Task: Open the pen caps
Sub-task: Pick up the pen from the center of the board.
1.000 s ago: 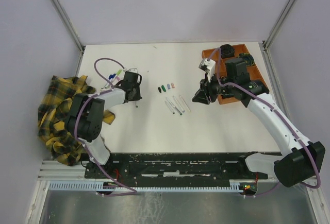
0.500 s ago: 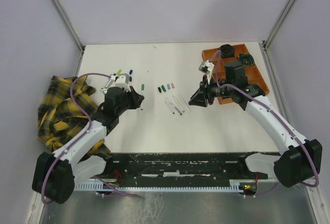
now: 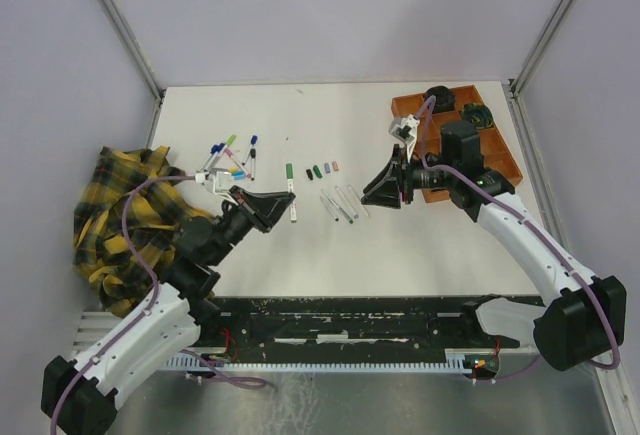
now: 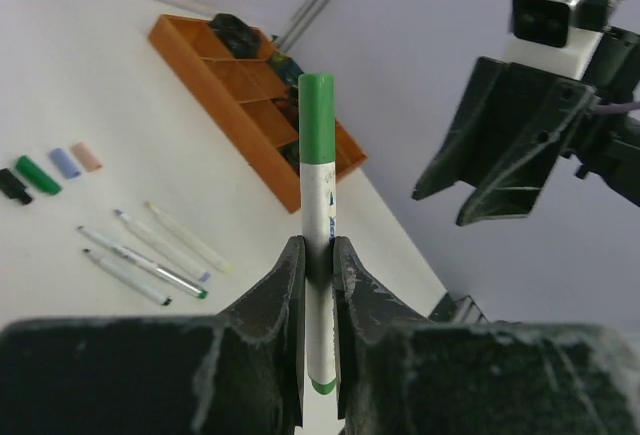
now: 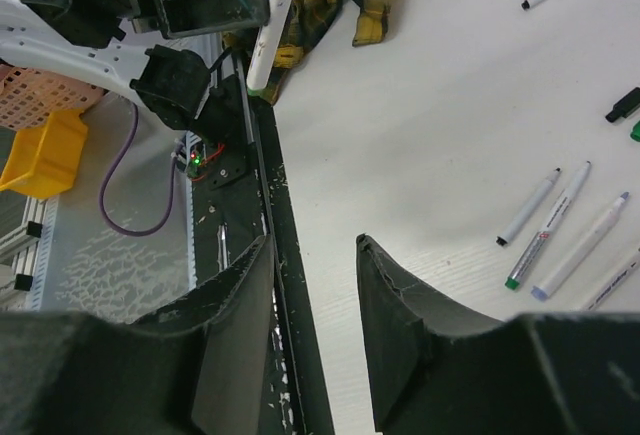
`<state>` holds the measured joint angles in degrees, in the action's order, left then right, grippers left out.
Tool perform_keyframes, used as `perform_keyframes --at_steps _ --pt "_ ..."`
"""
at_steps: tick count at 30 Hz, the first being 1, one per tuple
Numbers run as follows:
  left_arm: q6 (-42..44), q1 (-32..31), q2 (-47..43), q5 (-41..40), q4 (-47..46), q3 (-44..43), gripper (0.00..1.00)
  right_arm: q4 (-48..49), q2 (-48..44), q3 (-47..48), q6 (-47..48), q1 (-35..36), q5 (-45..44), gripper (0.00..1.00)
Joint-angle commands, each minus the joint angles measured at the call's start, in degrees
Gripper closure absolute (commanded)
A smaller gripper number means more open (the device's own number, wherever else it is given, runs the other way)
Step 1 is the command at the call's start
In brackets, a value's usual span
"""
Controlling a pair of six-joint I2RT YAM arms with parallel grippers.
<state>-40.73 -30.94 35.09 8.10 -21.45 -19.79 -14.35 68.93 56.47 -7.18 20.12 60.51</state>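
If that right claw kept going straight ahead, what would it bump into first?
Probably the green-capped pen held up by the left gripper, facing it; depth is unclear.

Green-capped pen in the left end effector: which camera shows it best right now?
Left wrist: the green-capped pen shows full length, cap on, clamped in the left end effector. Top external shows it small; right wrist catches only its white barrel at the top edge.

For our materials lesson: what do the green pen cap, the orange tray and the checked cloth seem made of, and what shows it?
Green pen cap: likely plastic, smooth, uniform colour, faint sheen. Orange tray: probably plastic, matt, thin even walls. Checked cloth: woven fabric, yellow-black pattern, soft crumpled folds.
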Motion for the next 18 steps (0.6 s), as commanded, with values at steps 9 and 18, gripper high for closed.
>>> perform_keyframes --at_steps 9,18 --pt "-2.92 -14.01 6.02 -8.76 -23.46 1.25 0.97 9.09 -3.36 -1.35 -5.3 -0.18 4.69 0.53" --pt "-2.42 -17.17 9.54 -12.68 -34.02 2.92 0.97 14.92 -4.23 -3.11 -10.53 -0.17 5.77 0.48"
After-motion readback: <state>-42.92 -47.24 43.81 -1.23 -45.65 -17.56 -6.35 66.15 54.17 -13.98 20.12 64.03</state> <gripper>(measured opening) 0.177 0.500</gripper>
